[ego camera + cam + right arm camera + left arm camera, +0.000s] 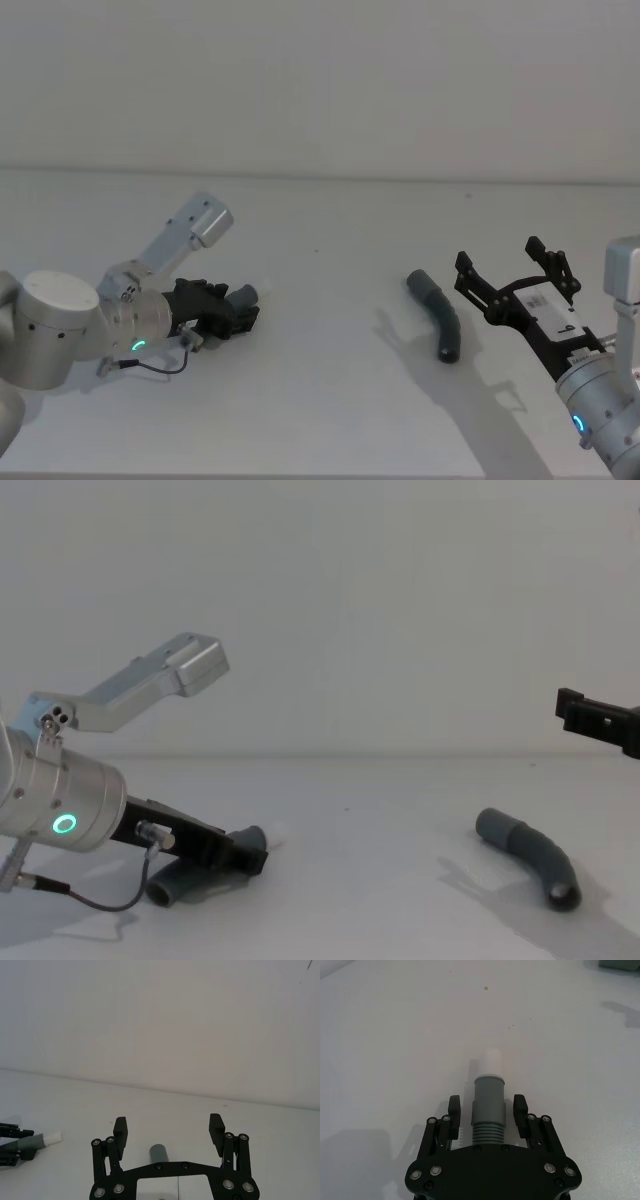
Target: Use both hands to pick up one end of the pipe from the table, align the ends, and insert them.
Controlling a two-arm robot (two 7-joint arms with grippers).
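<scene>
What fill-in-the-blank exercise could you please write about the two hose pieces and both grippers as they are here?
1. The left gripper straddles the ribbed hose piece whose narrow tip is coloured ____.
2. The right gripper hovers with its jaws wide ____.
3. The other hose piece, curved and dark grey, lies on the ____.
4. The ring light behind the left gripper glows ____.
Missing words: white; open; table; green.

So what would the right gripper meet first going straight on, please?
The way looks free: the right gripper points over the loose pipe toward the back wall, though depth is unclear.
</scene>
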